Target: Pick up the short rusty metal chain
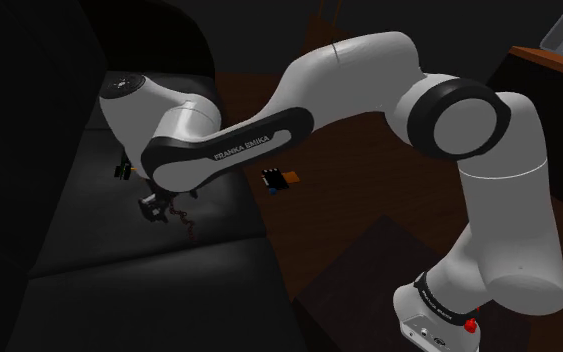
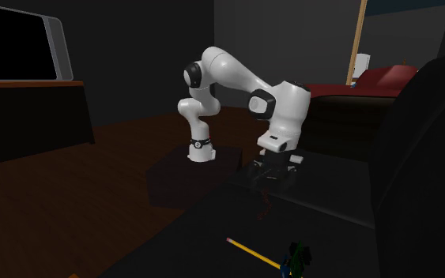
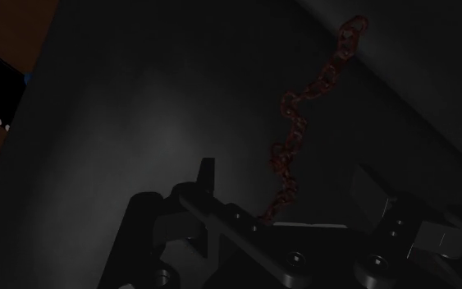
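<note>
Fingers (image 3: 208, 174) of the gripper (image 3: 290, 185) stand apart, clasping nothing. The rust-coloured chain (image 3: 299, 123) has its near end between them and appears to touch neither. Its kinked long axis runs forward, away from the gap. At left-centre of the shoulder view it lies on a dark cushion (image 1: 89, 235), just right of the gripper. Judgement: closing across the near end should catch it.
</note>
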Tool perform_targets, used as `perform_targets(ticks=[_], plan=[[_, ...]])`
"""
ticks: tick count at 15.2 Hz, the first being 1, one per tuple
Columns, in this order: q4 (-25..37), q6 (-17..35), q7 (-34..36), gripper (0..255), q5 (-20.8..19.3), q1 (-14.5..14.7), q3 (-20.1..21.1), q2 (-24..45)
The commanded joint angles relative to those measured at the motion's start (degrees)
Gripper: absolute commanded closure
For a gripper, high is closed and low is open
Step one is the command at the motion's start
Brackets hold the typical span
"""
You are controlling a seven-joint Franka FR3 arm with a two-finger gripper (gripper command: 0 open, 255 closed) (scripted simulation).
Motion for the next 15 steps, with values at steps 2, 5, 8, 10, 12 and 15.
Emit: perform_targets(ticks=[2,5,8,10,12,15], plan=[[-0.6,1.9,0.6,0,-0.6,0.2,-0.4,1.4],[-0.5,1.9,0.6,255,-0.6,0.3,-0.4,1.5],[-0.4,1.9,0.6,255,-0.7,0.3,-0.4,1.6],[-0.2,1.8,0.7,255,-0.7,0.4,-0.4,1.7],[-0.1,1.8,0.7,255,-0.7,0.5,-0.4,1.8],[-0.4,1.4,0.5,255,-0.5,0.1,-0.3,1.0]])
